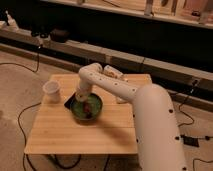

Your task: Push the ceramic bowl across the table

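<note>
- Centre of the frame: rectangular light wooden table [75, 136] with a plank top and rounded corners, seen from above at a slant.
- Left of centre on that top, nearer the far edge than the near one: round, shallow, glossy green ceramic bowl [86, 107] with a darker rim, upright and flat on the wood.
- Inside the bowl, near its middle: small brownish item [89, 108], too small to identify.
- Rising from the lower right of the frame: bulky white robot arm [152, 127], bent at an elbow above the far part of the table, then dropping toward the bowl.
- At the end of the arm: gripper [80, 99], low over the upper-left rim of the bowl, at or touching the rim; contact not certain.
- Pincer spread or pressed together: cannot tell.
- Just left of the bowl: black part of the gripper.
- Further left, near the table's left edge and apart from the bowl: white translucent cup [52, 91], upright.
- Left and lower left of the frame: dark cables [24, 120] trailing over the grey floor [17, 80].
- Across the top of the frame: long dim ledge [75, 47] against a dark background.
</note>
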